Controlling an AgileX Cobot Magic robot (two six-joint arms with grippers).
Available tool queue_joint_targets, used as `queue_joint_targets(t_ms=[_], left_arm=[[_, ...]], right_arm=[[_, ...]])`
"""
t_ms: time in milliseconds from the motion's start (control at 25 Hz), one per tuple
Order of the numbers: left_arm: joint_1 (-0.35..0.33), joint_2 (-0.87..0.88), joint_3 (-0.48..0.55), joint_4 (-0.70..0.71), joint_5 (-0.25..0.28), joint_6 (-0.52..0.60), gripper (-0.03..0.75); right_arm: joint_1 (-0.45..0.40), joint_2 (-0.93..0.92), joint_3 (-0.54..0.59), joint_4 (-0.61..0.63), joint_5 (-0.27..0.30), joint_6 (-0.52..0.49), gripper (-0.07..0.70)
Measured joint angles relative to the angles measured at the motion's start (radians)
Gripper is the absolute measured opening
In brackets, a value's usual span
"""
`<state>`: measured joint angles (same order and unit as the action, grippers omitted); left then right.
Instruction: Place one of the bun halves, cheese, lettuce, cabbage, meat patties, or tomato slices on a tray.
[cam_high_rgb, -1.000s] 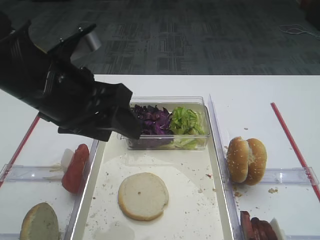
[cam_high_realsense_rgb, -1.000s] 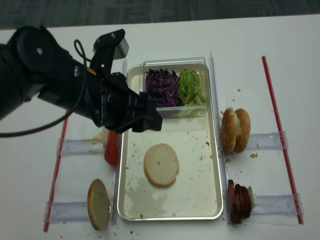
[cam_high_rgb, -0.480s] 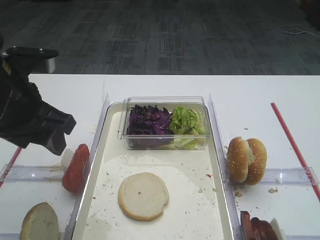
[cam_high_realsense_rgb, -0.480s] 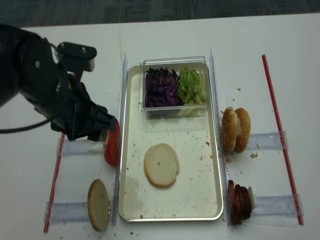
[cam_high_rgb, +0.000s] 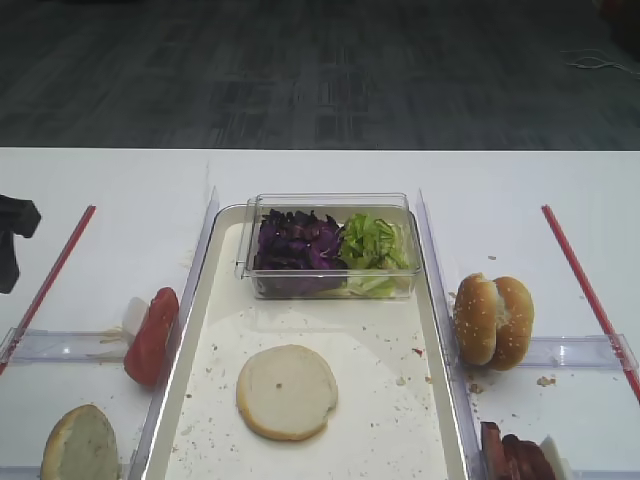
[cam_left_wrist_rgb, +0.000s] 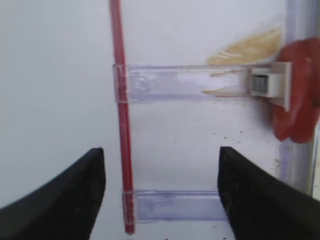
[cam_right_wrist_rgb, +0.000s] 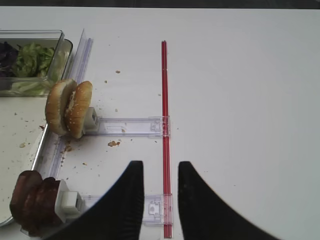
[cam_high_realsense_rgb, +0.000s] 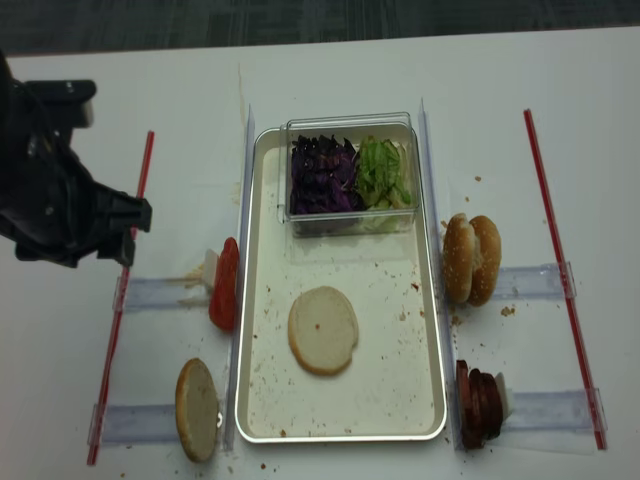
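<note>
A thin pale bun half (cam_high_rgb: 287, 391) (cam_high_realsense_rgb: 322, 329) lies flat on the cream tray (cam_high_rgb: 395, 335) (cam_high_realsense_rgb: 390, 385). At the tray's far end a clear box holds purple cabbage (cam_high_rgb: 297, 243) and green lettuce (cam_high_rgb: 376, 243). Tomato slices (cam_high_rgb: 151, 335) (cam_left_wrist_rgb: 296, 95) stand on edge left of the tray. Meat patties (cam_high_realsense_rgb: 478, 402) (cam_right_wrist_rgb: 34, 200) stand at its near right. No cheese is in view. My left gripper (cam_left_wrist_rgb: 161, 152) hangs open and empty over the table's left side, apart from the tomato. My right gripper (cam_right_wrist_rgb: 160, 166) hovers open and empty right of the patties.
A domed bun half (cam_high_rgb: 78, 443) stands at the near left and a sesame pair (cam_high_rgb: 493, 320) right of the tray, both on clear plastic rails (cam_left_wrist_rgb: 185, 82). Red strips (cam_high_rgb: 585, 285) (cam_left_wrist_rgb: 121, 125) run along both sides of the table. My left arm (cam_high_realsense_rgb: 60, 190) looms over the left.
My left arm has drawn back leftward, from over the tray's far-left corner to over the left red strip. The bun half on the tray has not moved.
</note>
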<state>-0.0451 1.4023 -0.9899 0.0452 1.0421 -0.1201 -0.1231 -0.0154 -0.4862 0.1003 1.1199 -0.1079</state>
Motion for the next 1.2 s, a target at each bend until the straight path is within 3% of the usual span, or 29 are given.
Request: queue_joint_targets(t_ms=[120, 360, 840, 1200], left_arm=[[0.044, 0.0, 0.0, 0.004, 0.009, 0.013, 0.477], [0.049, -0.061, 0.035, 0.002, 0.014, 0.014, 0.477], [0.049, -0.432, 0.359, 0.002, 0.063, 0.014, 0.477], [0.049, -0.734, 0.481, 0.002, 0.094, 0.014, 0.477]], right_arm=[[0.0, 0.0, 0.0, 0.0, 0.0, 0.0, 0.23], [0.0, 0.0, 0.0, 0.0, 0.0, 0.0, 0.23], [0.0, 0.0, 0.0, 0.0, 0.002, -0.002, 0.23], [0.0, 0.0, 0.0, 0.0, 0.002, -0.002, 0.23]])
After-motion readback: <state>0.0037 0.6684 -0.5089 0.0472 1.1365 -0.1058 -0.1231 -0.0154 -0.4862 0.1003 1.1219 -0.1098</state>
